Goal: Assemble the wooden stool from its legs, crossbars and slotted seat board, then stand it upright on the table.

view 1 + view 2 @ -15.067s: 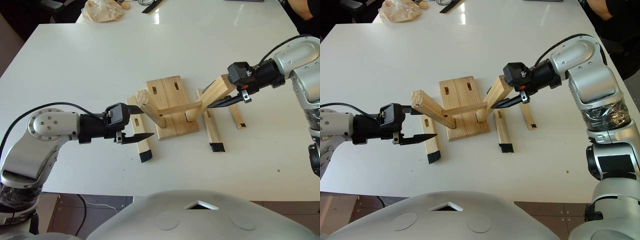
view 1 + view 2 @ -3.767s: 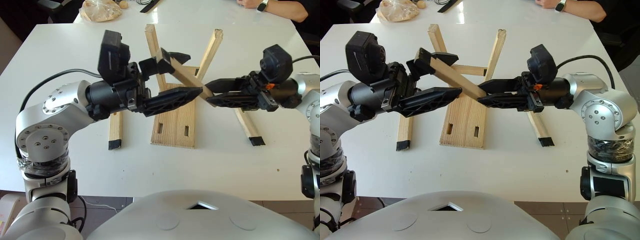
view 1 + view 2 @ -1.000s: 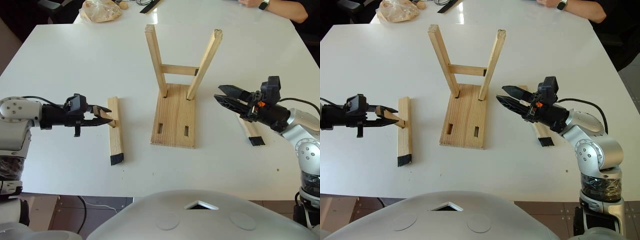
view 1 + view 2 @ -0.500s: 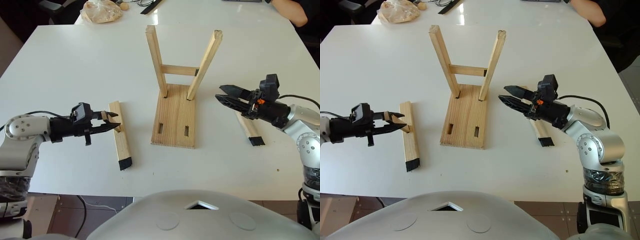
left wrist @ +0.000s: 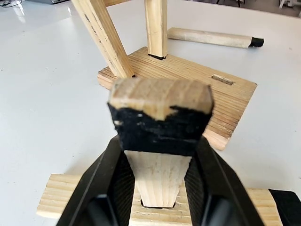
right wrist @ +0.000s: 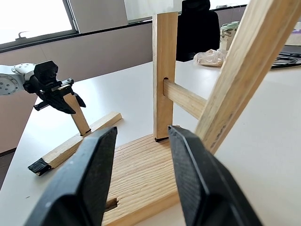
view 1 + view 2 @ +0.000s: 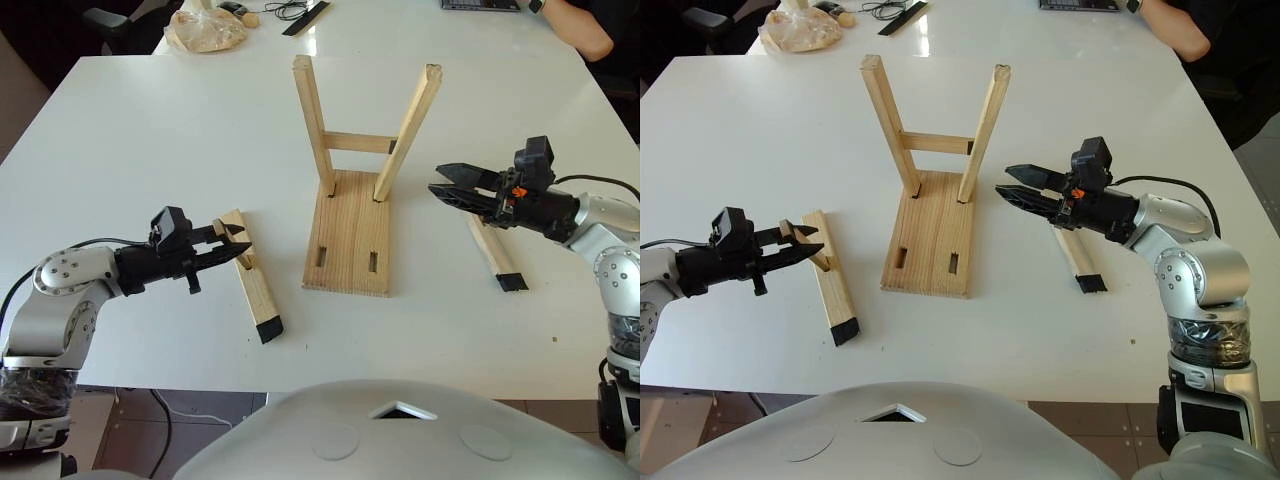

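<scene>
Left pincer (image 7: 236,247) clenched on crossbar stub (image 5: 157,174) plugged into loose leg (image 7: 255,292) lying on desk (image 7: 150,130), left of seat board (image 7: 350,240). Seat board flat mid-desk, two legs (image 7: 312,125) plus crossbar (image 7: 358,142) standing in far slots. Right pincer (image 7: 437,180) released, hovering right of seat board, above second loose leg (image 7: 497,258).

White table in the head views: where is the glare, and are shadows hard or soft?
Left eye view: glare sits on the glossy far table; the white table is evenly lit, with a faint soft shadow beside the slotted wooden seat board. Right wrist view: the window glows blank white.
</scene>
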`<act>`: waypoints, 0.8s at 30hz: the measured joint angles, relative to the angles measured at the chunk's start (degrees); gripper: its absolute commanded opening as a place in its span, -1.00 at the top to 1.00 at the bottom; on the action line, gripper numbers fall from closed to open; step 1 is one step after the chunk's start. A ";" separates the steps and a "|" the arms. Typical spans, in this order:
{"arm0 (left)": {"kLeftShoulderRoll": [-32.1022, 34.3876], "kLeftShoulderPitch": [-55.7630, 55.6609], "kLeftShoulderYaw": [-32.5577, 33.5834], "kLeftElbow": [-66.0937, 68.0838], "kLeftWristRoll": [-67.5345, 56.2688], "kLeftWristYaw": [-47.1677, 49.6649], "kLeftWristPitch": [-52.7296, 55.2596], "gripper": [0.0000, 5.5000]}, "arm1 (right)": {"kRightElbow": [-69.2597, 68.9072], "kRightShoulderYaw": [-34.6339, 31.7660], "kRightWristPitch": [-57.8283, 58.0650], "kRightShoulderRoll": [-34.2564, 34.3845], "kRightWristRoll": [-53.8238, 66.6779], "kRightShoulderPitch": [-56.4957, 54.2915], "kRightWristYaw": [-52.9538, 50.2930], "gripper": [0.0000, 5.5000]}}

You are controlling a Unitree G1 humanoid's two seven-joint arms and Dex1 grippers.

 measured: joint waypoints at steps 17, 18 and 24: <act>-3.35 2.64 -7.88 8.08 11.66 5.18 -10.09 -0.14 | 2.31 0.86 -0.51 -0.31 -2.59 -1.68 1.81 0.27; -3.85 2.02 -7.69 9.27 11.65 5.39 -10.49 -0.14 | 2.47 0.87 -0.80 -0.31 -2.90 -1.67 2.06 0.27; -5.93 -1.81 -4.69 13.20 11.10 7.64 -8.21 -0.14 | 3.11 1.66 -1.76 -0.31 -4.01 -1.71 2.63 0.27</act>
